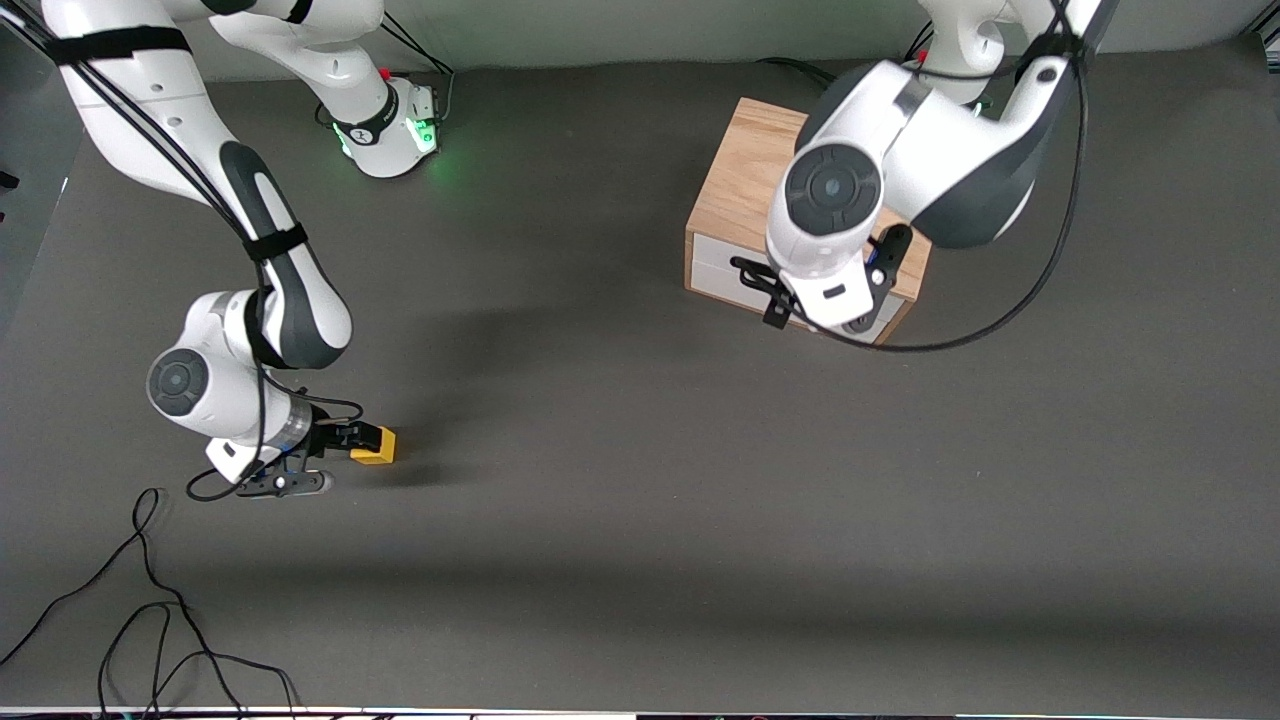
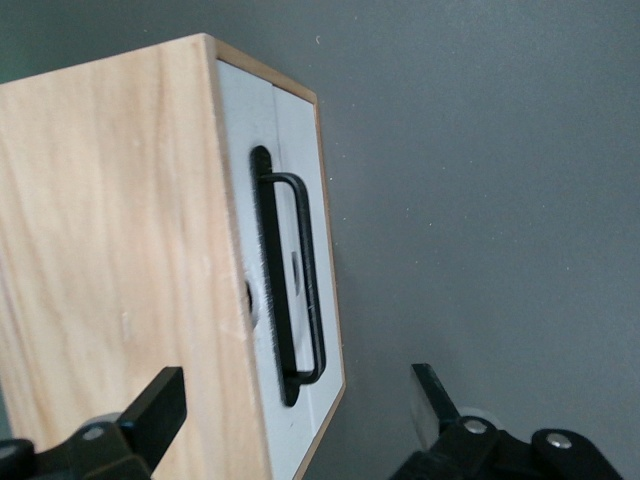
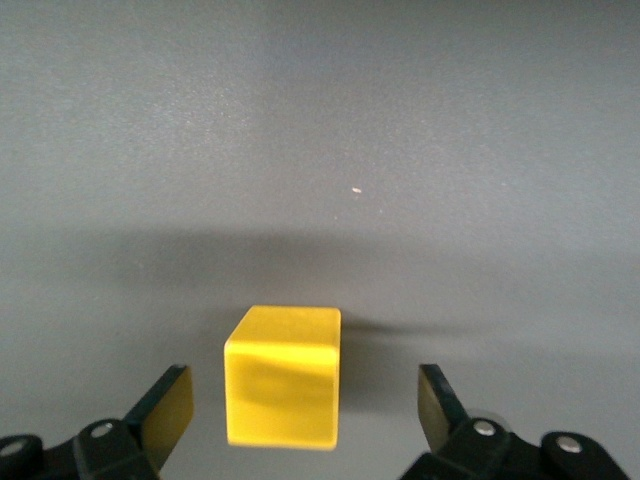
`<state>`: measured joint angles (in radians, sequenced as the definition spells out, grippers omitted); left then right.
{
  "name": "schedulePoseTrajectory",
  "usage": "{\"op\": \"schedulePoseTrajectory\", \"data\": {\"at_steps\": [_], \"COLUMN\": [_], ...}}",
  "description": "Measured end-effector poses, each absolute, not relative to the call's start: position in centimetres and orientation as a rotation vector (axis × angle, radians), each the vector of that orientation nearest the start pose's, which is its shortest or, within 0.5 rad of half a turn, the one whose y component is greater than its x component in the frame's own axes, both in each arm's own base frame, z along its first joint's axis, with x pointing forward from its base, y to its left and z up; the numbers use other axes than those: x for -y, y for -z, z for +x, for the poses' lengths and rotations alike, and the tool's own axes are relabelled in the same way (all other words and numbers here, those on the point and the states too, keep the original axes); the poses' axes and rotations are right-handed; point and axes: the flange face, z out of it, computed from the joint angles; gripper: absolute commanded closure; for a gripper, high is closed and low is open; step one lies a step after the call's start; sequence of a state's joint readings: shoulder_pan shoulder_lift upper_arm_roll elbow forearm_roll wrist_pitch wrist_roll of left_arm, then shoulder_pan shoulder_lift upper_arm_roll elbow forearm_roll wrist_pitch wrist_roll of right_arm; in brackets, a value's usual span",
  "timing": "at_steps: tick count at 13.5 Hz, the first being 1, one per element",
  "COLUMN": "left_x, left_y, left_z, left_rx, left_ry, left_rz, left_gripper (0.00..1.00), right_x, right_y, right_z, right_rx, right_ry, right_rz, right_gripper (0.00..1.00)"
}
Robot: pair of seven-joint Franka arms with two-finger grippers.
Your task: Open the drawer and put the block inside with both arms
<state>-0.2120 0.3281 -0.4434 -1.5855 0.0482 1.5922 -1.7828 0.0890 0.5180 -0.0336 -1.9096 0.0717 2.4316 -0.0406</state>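
Note:
The yellow block sits on the dark table toward the right arm's end. My right gripper is above it and open; in the right wrist view the block stands between the two fingers with a gap on each side. The light oak box stands toward the left arm's end, its drawer shut. My left gripper hangs over the box's front edge, open. In the left wrist view the white front panel and black bar handle lie between its open fingers.
Loose black cables lie on the table at the corner nearest the front camera, toward the right arm's end. The right arm's green-lit base stands at the table's back edge. A black cable hangs from the left arm beside the box.

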Motion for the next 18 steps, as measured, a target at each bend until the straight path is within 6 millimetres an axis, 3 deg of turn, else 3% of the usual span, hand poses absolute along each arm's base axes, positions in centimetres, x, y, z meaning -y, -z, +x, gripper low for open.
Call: {"op": "schedulePoseTrajectory", "data": {"at_steps": [2,4,6,9,16,17,18], "left_x": [35.0,35.1,35.0,34.6,34.3,34.3,34.3], "left_y": [-41.4,-39.0,-37.2,-35.0,-30.8,-30.5,-30.2], "left_z": [51.3,51.5,51.7,51.5,50.0,49.9,49.8], "left_rx": [1.53,1.524,1.511,1.498,1.507,1.509,1.51], "left_ry": [-0.271,-0.281,-0.28,-0.293,-0.294,-0.294,-0.295], "left_rz": [-2.447,-2.443,-2.431,-2.408,-2.404,-2.405,-2.406], "left_gripper": [0.0,0.0,0.0,0.0,0.0,0.0,0.0], "right_x": [-3.9,-5.3,-6.5,-6.5,-5.5,-5.5,-5.5], "right_y": [-20.4,-19.1,-18.6,-18.3,-18.0,-18.0,-18.0], "right_z": [62.9,62.6,62.5,62.5,62.5,62.5,62.6], "right_rx": [0.058,0.053,0.061,0.056,0.034,0.034,0.034], "right_ry": [0.002,-0.012,-0.014,-0.011,-0.017,-0.016,-0.015], "right_rz": [-3.104,-3.085,-3.079,-3.08,-3.086,-3.086,-3.086], "right_gripper": [0.0,0.0,0.0,0.01,0.93,1.0,1.0]}}
